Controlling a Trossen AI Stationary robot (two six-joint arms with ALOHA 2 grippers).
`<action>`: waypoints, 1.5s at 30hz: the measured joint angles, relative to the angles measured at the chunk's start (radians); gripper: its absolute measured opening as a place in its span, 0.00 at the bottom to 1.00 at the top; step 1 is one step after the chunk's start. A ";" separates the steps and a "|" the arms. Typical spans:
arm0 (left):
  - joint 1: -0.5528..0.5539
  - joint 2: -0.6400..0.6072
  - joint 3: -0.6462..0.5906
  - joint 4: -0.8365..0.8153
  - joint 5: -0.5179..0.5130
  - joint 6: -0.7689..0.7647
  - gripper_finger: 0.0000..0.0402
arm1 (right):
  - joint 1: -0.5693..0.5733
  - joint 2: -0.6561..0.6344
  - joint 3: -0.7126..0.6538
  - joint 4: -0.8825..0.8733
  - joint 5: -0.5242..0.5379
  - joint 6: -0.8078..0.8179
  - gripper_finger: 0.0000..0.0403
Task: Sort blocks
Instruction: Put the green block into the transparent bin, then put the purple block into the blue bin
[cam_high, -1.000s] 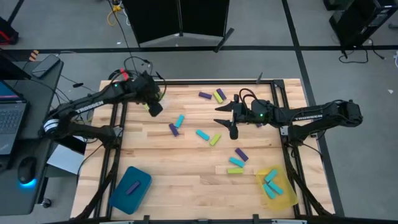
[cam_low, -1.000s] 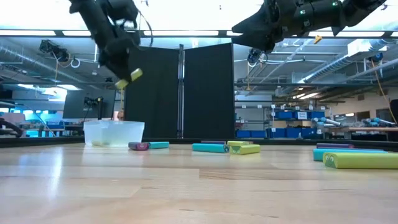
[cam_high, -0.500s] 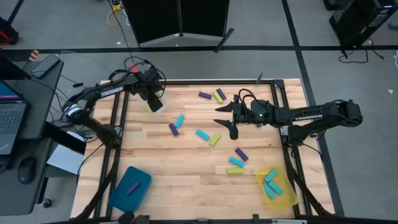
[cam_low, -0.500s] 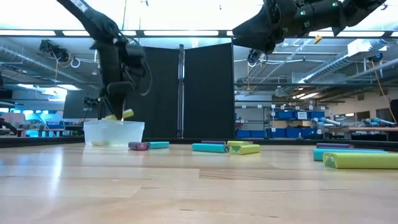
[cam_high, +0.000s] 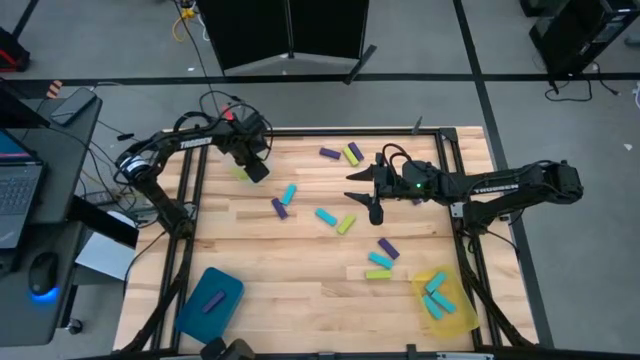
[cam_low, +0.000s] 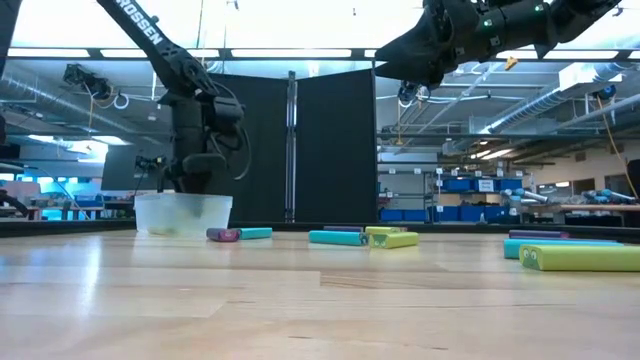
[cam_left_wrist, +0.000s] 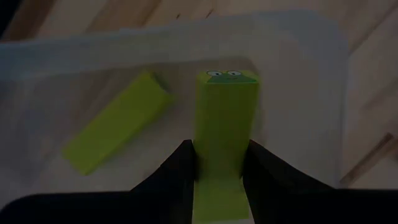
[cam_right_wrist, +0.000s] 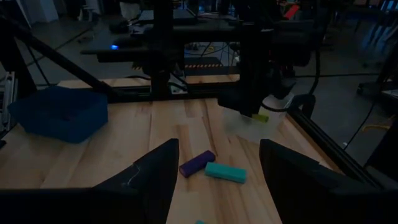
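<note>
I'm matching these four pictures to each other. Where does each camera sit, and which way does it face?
High: overhead, straight down; both arms.
Low: table-top height, level across; arms enter from above.
Left wrist: down past left hand shut on yellow-green block over clear tray.
Right wrist: past open right hand across table.
Shared: clear tray and purple block.

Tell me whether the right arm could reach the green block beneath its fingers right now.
Probably yes. The right gripper hangs open above the yellow-green block, with other blocks near it but the left gripper away at the clear tray.
</note>
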 joint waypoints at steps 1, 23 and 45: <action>-0.002 0.000 0.000 0.006 0.001 0.000 0.29 | 0.000 0.000 0.000 0.000 0.000 0.000 0.58; -0.173 -0.331 -0.158 0.334 0.004 -0.075 0.49 | -0.120 0.028 0.000 -0.227 0.207 0.187 0.59; -0.494 -0.504 -0.481 0.961 0.048 -0.161 0.49 | -0.442 0.734 0.616 -0.598 -0.117 -0.206 0.63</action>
